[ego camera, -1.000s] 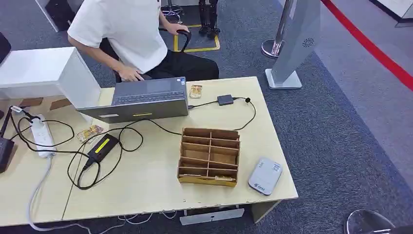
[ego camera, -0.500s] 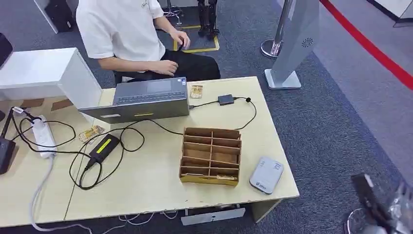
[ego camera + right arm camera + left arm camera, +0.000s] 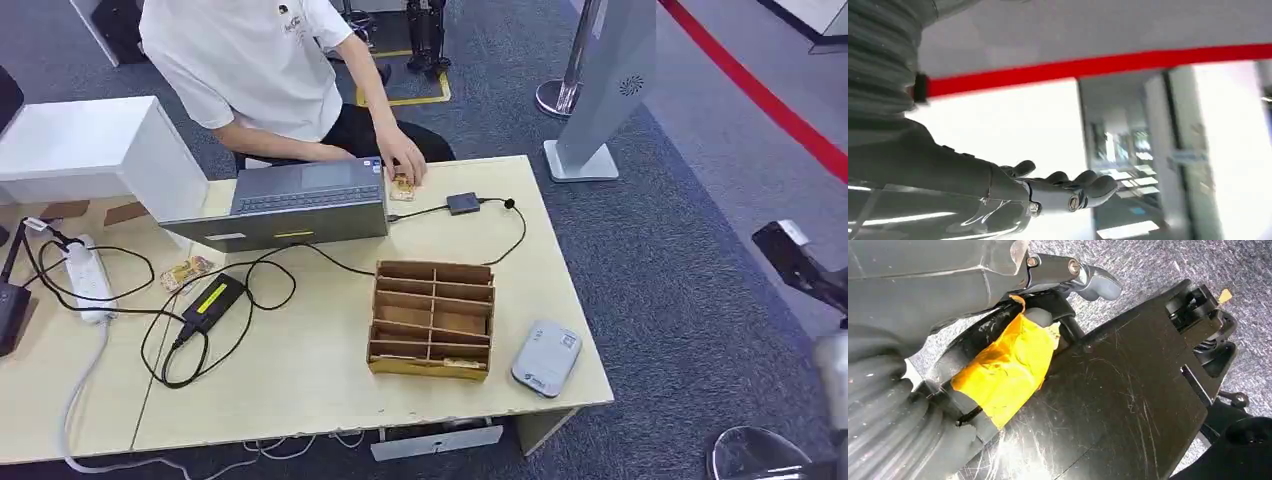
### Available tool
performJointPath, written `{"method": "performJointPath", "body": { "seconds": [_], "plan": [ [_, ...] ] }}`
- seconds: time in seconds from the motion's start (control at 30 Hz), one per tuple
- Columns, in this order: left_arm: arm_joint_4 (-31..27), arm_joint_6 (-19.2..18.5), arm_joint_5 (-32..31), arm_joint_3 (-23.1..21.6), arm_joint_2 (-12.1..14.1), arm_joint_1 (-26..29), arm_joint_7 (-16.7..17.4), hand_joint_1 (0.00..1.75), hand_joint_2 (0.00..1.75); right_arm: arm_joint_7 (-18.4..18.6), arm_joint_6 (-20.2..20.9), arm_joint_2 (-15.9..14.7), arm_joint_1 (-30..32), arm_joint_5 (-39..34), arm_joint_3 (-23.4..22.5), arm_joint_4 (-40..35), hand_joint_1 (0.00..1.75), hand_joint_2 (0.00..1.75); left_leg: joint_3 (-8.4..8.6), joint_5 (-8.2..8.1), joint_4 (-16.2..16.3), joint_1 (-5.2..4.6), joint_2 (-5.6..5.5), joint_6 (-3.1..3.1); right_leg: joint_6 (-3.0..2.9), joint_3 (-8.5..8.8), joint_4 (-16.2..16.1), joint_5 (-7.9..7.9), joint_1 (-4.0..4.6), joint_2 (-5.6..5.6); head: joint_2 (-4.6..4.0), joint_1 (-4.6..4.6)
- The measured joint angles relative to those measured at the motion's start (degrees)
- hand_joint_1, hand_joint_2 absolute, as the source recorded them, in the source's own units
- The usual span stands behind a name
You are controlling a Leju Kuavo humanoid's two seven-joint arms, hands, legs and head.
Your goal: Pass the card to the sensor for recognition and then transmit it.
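1. My right hand (image 3: 1058, 192) is raised off to the table's right, fingers loosely apart, nothing in them. Left hand (image 3: 1013, 365): hangs low; can't tell if it's clenched or released.
2. Nearest on the table (image 3: 300, 380): sensor (image 3: 546, 358), grey, beside the cardboard organizer (image 3: 432, 320). No card on it.
3. Far edge: card (image 3: 402, 187) under a person's hand (image 3: 400, 160), by the laptop (image 3: 290, 205).
4. Progress, I judge: nothing done yet. Take, scan, handover all left.

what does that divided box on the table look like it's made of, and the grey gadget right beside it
The divided box looks like plain brown cardboard or thin wood: matte, with raw edges. The grey gadget looks like smooth moulded plastic with rounded corners and a faint sheen.
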Motion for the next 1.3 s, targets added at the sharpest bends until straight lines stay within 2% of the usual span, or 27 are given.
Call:
{"method": "performJointPath", "body": {
  "seconds": [0.17, 0.4, 0.47, 0.6, 0.8, 0.9, 1.03, 1.2, 1.23, 1.3],
  "plan": [
    [-0.07, -0.09, -1.12, 0.66, -0.04, -0.01, 0.00, 0.00, 1.75, 1.99, -0.04, 2.46, -6.71, 8.06, 11.72, -3.55, 0.00, 1.75, -0.07, 0.21, -0.01, 0.08, -0.05, -0.11, -0.05, -0.06, 0.02, 0.05, 0.06, -0.01, 0.00, 0.00],
    [-0.20, -0.59, -2.45, 0.72, -0.02, -0.06, 0.09, 0.00, 1.75, 5.13, 0.07, 9.76, -15.35, 15.97, 26.73, -5.29, 0.00, 1.75, -0.08, 0.34, -0.01, 0.14, -0.01, -0.28, -0.23, -0.24, 0.09, 0.22, 0.11, 0.01, 0.00, 0.00],
    [-0.20, -0.63, -2.56, 0.75, -0.02, -0.07, 0.09, 0.00, 1.75, 5.92, 0.09, 11.61, -17.05, 16.41, 29.75, -5.29, 0.00, 1.75, -0.10, 0.41, -0.01, 0.15, -0.08, -0.32, -0.23, -0.26, 0.08, 0.22, 0.12, -0.04, 0.00, 0.00],
    [-0.22, -0.76, -2.93, 0.75, -0.02, -0.06, 0.09, 0.00, 1.75, 5.70, -0.13, 13.92, -19.10, 16.58, 33.21, -5.25, 0.00, 1.75, -0.36, 0.49, -0.02, 0.18, -0.49, -0.28, -0.22, -0.28, 0.10, 0.22, 0.14, -0.44, 0.02, 0.05],
    [-0.28, -1.38, -4.09, 0.77, 0.00, -0.16, 0.24, 0.00, 1.75, 6.69, 0.18, 20.68, -23.29, 18.26, 39.23, -3.17, 0.00, 1.75, -0.32, 0.49, -0.02, 0.19, -0.20, -0.31, -0.26, -0.43, 0.10, 0.26, 0.15, -0.14, 0.02, 0.00],
    [-0.44, -1.35, -4.79, 0.75, 0.00, -0.11, -2.63, 0.00, 1.75, 7.19, 0.13, 23.57, -24.58, 18.48, 41.61, -2.08, 0.00, 1.75, -0.36, 0.54, -0.01, 0.31, -0.45, -0.39, -0.26, -0.44, 0.10, 0.25, 0.25, -0.30, 0.02, 0.05],
    [-0.44, -1.18, -5.53, 0.75, 0.17, -0.55, -4.74, 0.00, 1.75, 7.71, -0.11, 25.38, -25.38, 17.52, 43.38, -0.86, 0.00, 1.75, -0.41, 0.58, -0.01, 0.33, -0.50, -0.44, -0.30, -0.45, 0.09, 0.28, 0.27, -0.38, 0.00, 0.02],
    [-0.52, -1.29, -6.14, 0.64, 0.20, -1.13, -6.78, 0.00, 1.75, 7.21, -0.46, 25.99, -25.83, 17.45, 44.14, 0.39, 0.00, 1.75, -0.43, 0.58, 0.01, 0.33, -0.47, -0.44, -0.32, -0.46, 0.06, 0.30, 0.27, -0.38, 0.02, 0.05],
    [-0.52, -1.51, -6.12, 0.64, 0.20, -1.14, -6.88, 0.00, 0.00, 7.21, -0.39, 26.10, -25.83, 17.45, 44.23, 0.43, 0.00, 1.75, -0.43, 0.58, 0.02, 0.33, -0.47, -0.44, -0.32, -0.47, 0.06, 0.30, 0.27, -0.37, 0.00, 0.02],
    [-0.52, -2.38, -5.77, 0.64, 0.26, -1.17, -6.93, 0.00, 0.00, 7.15, -0.33, 26.12, -25.82, 17.41, 44.38, 0.56, 0.00, 1.75, -0.43, 0.57, 0.02, 0.32, -0.46, -0.44, -0.34, -0.48, 0.06, 0.32, 0.27, -0.36, 0.00, 0.02]
  ]
}}
